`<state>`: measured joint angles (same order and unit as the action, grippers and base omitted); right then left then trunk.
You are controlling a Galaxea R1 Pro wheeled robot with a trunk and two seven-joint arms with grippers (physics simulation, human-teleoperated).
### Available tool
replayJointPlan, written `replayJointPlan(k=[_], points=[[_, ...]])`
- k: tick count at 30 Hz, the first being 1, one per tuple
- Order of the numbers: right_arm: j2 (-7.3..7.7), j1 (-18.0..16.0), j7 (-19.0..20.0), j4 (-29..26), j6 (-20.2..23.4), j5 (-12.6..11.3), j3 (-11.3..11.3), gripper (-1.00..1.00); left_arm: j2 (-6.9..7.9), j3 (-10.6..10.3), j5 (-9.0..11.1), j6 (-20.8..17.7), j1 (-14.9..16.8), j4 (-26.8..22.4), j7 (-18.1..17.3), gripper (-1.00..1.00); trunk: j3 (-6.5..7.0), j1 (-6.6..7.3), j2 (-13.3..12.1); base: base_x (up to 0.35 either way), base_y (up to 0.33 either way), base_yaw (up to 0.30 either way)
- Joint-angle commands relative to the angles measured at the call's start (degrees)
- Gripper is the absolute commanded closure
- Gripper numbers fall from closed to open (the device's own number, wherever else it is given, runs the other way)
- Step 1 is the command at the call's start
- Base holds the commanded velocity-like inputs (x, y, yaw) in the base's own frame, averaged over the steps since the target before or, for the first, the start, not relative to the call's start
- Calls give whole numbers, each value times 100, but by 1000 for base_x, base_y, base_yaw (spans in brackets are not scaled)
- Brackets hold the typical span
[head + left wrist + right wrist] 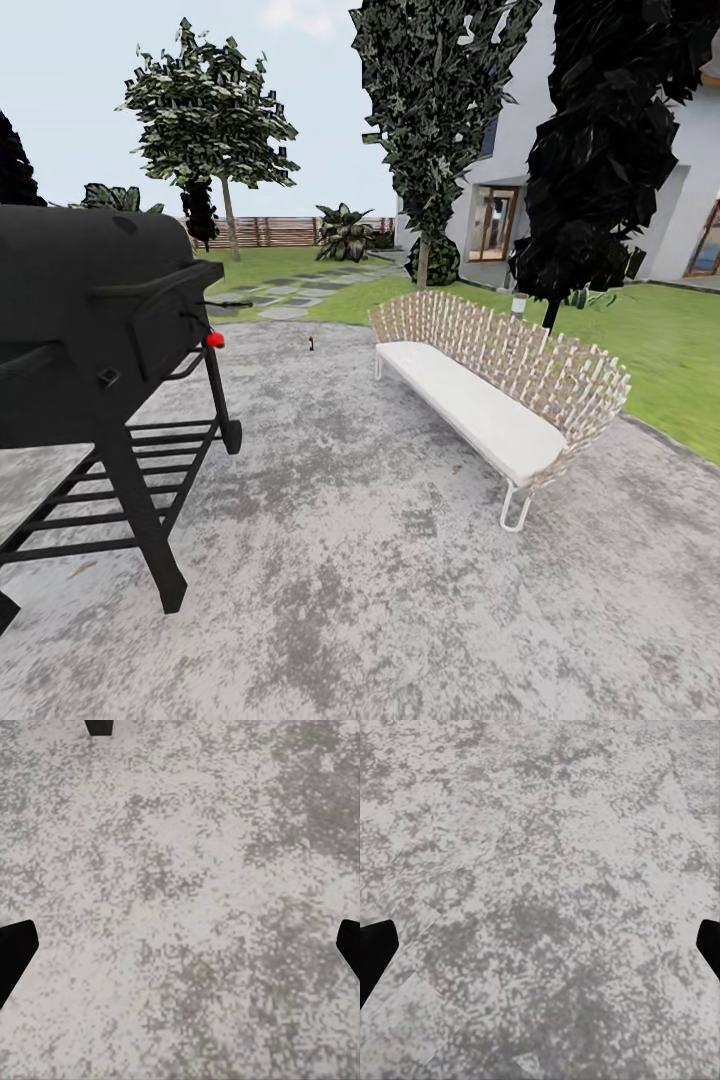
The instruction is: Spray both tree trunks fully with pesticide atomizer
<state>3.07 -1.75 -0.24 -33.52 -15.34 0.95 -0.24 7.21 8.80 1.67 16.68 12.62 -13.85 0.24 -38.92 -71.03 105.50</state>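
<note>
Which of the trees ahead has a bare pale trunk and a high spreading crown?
The tree on the left, beyond the grill near the fence. The two by the bench are dark narrow columns with foliage reaching low.

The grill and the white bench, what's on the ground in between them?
In the head view, mostly bare mottled grey paving lies between the black grill and the bench. One small dark object stands far back, too small to identify.

A mottled grey concrete patio (380,590) fills the lower frame. A black grill (90,330) on a slatted stand sits at left; a woven-backed bench (500,385) with a white seat stands at right centre. Behind it, upper right, a pale house (690,170) has what look like glazed doors (493,222).
</note>
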Motion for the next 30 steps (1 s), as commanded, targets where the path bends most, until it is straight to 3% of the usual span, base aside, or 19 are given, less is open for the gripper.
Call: replayJointPlan(k=[1, 30], points=[[0, -5, -2, 3, -19, 10, -2, -100, 0, -2, 17, 19, 4, 5, 2, -100, -24, -22, 44, 0, 0, 0], [0, -3, -2, 3, -10, 10, 1, -100, 0, -2, 17, 19, 4, 5, 2, -100, -602, -659, 1207, 0, 0, 0]])
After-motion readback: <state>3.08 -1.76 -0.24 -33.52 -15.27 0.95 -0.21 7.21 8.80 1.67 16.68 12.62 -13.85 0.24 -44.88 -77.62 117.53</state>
